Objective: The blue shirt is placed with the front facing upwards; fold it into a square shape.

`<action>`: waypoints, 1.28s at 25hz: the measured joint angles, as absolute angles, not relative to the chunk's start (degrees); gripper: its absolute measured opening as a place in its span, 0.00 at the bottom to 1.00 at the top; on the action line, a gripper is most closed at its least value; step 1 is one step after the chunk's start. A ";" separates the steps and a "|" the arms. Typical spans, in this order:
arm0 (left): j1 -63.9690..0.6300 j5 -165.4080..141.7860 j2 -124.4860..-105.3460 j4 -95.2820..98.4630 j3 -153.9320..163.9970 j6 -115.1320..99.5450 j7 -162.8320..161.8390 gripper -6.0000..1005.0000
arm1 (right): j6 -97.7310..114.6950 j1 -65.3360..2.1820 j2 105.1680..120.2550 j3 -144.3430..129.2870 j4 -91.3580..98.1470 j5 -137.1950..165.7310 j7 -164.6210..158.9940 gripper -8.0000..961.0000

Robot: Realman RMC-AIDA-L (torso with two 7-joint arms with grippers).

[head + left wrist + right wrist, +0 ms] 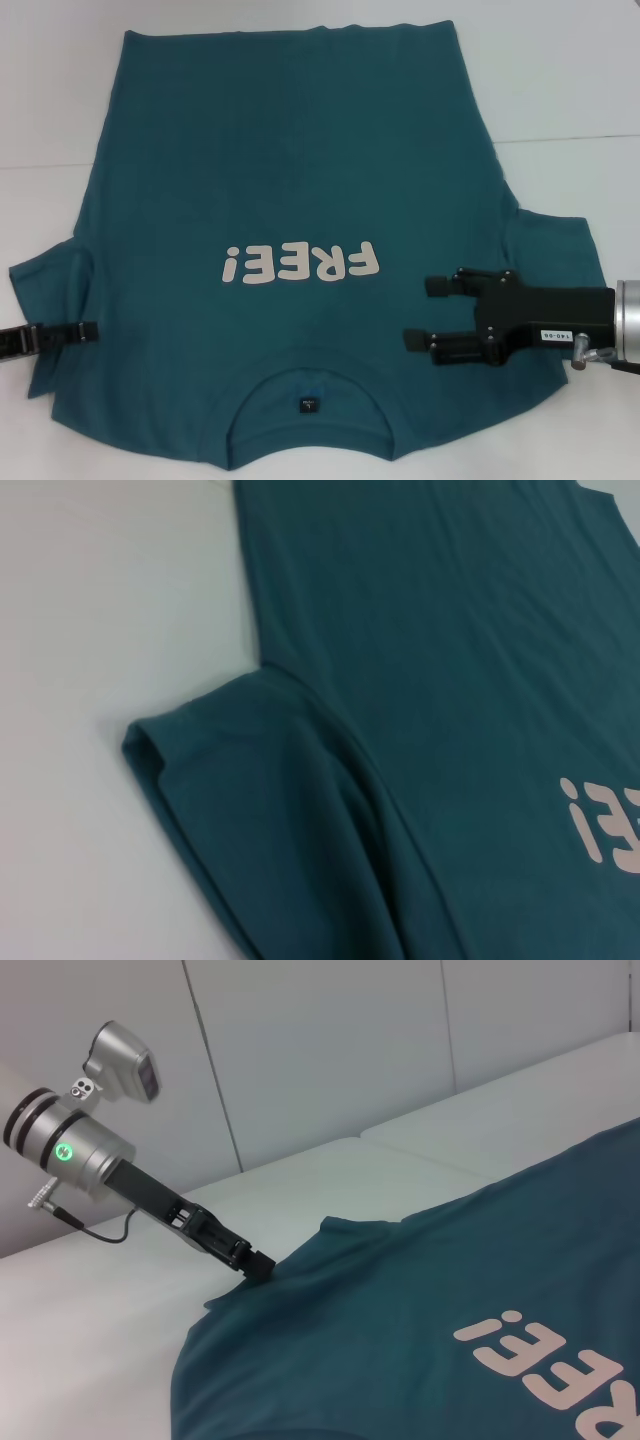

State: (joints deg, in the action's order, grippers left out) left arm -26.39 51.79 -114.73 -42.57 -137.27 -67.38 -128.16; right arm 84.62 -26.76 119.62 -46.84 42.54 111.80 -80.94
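The blue shirt (300,150) lies spread front up on the white table, its collar (308,380) nearest me and the pale "FREE!" print (300,265) mid-chest. My left gripper (92,333) reaches in from the left edge, open over the left sleeve. The right wrist view shows that same left gripper (258,1263) with its tip over the shirt (420,1290) at the sleeve's edge. My right gripper (422,312) hovers open over the shirt's right shoulder, beside the right sleeve (560,250), with nothing between its fingers. The left wrist view shows the sleeve and body of the shirt (450,630).
The white table (570,70) shows around the shirt, with a seam (570,137) across it at the right. Pale wall panels (330,1050) stand behind the table. The left arm's silver wrist (75,1145) hangs above the table's left side.
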 joint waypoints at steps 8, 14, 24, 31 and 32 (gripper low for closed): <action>-25.71 51.61 -114.73 -43.20 -137.40 -66.40 -128.12 0.82 | 85.02 -26.21 119.62 -46.84 42.54 111.80 -80.96 0.95; -25.38 51.02 -114.34 -43.14 -137.46 -64.52 -128.16 0.81 | 85.34 -26.17 119.70 -46.84 42.54 111.75 -81.08 0.95; -26.53 45.06 -115.84 -44.27 -137.29 -61.69 -128.55 0.51 | 85.65 -26.19 119.70 -46.85 42.74 111.67 -81.40 0.95; -26.61 44.39 -116.79 -46.29 -137.13 -62.14 -128.70 0.23 | 85.86 -26.06 119.63 -46.84 42.66 110.28 -81.52 0.95; -26.51 44.32 -117.09 -47.05 -137.29 -62.15 -128.75 0.20 | 85.84 -26.03 119.63 -46.85 42.59 110.19 -81.51 0.95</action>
State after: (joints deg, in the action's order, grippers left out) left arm -26.51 44.32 -117.09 -47.05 -137.29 -62.15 -128.75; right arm 85.84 -26.03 119.63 -46.85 42.59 110.19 -81.51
